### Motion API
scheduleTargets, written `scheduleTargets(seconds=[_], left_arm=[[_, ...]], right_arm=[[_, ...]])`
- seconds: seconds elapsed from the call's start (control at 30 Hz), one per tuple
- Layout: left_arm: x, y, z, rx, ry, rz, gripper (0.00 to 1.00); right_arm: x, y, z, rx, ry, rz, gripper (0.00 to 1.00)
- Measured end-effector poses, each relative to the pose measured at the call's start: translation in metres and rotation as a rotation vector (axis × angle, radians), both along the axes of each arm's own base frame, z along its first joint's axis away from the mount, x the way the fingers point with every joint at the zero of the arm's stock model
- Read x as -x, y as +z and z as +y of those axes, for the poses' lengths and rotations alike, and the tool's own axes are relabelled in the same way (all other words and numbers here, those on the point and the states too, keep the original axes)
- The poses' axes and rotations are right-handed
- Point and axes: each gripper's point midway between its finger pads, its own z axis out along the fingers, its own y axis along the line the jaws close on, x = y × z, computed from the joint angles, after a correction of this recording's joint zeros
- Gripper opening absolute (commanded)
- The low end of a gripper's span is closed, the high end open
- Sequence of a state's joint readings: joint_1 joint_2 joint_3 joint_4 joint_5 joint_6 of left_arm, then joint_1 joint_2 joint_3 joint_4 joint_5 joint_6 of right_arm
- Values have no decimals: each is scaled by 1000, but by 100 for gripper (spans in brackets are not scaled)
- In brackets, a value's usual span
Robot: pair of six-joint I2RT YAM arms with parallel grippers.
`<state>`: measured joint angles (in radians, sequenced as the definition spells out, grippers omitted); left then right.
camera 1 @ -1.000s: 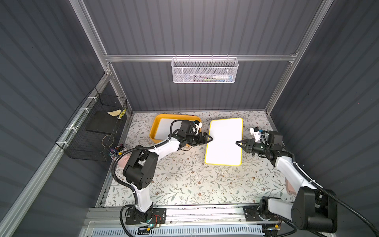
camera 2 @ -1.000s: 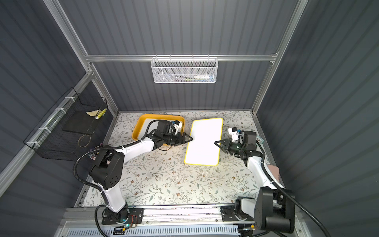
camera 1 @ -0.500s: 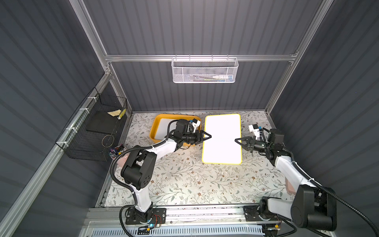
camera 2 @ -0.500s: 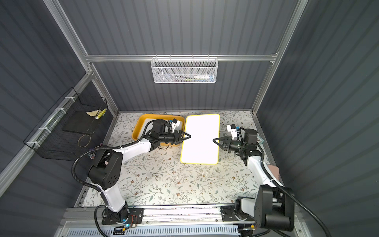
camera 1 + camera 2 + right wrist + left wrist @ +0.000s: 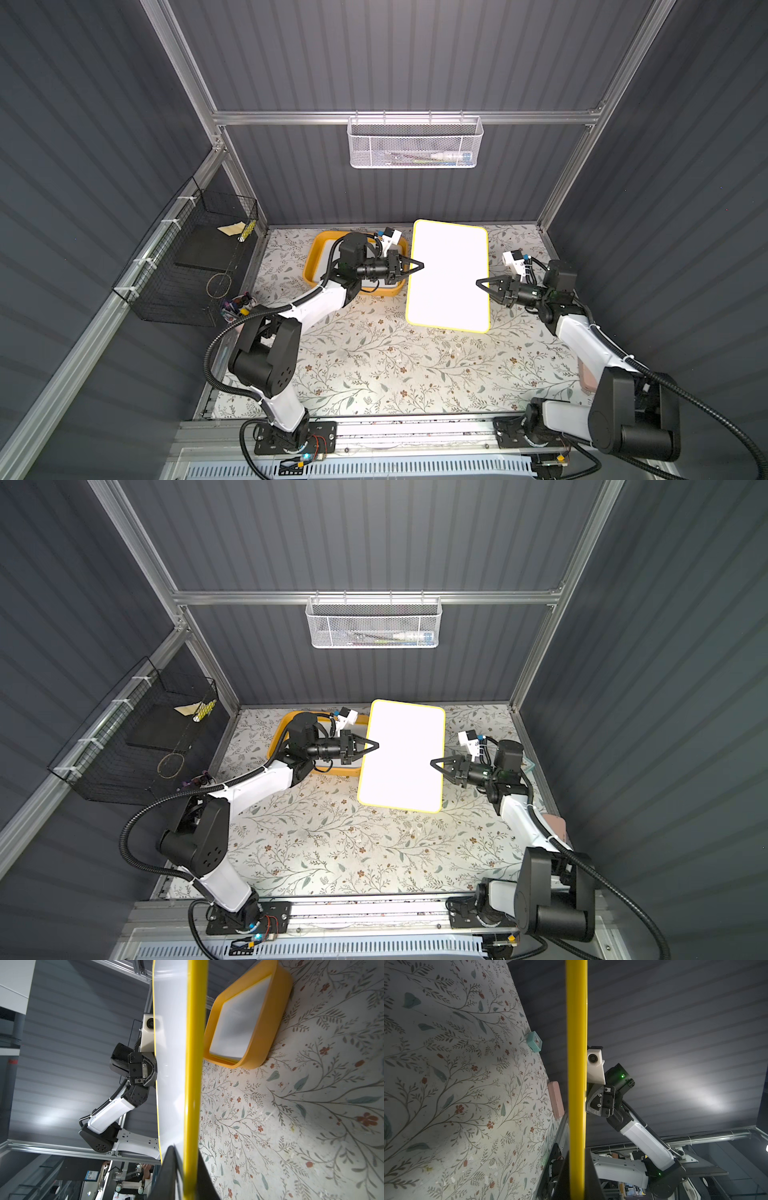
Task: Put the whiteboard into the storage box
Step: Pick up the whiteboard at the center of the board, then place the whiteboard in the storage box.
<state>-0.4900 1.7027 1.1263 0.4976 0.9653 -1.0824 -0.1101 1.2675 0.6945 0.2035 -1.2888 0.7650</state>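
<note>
Clamping 1 edge of the yellow-rimmed white rectangular whiteboard [image 5: 449, 276], the left claw [image 5: 417, 264] holds it above the table [image 5: 374, 365] beside the shallow orange plastic storage box [image 5: 308, 266]; the right claw [image 5: 482, 283] seemingly grips the opposite edge.

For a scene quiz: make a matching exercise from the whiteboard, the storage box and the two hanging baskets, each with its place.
A whiteboard
B storage box
C white mesh basket
D black wire basket

1 hangs at the side
2 held in the air
3 hangs high at the back
4 on the table, another board inside

Pairs: A-2, B-4, C-3, D-1
</note>
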Motion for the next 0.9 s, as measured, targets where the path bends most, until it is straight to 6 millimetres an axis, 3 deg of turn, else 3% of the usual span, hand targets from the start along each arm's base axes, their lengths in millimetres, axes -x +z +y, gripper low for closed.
scheduleTargets(seconds=[0.13,0.3,0.6,0.9], left_arm=[[-2,-8,2,-6,28,5,0],[-7,-27,14,-25,78,44,0],[-44,-65,67,-70,293,156,0],[-69,-58,124,-79,508,170,0]], right_arm=[[-7,-15,0,30,-38,41,33],[-12,-27,-4,76,-83,68,41],[-17,-36,-9,139,-116,59,47],[-15,-47,-12,190,-130,68,49]])
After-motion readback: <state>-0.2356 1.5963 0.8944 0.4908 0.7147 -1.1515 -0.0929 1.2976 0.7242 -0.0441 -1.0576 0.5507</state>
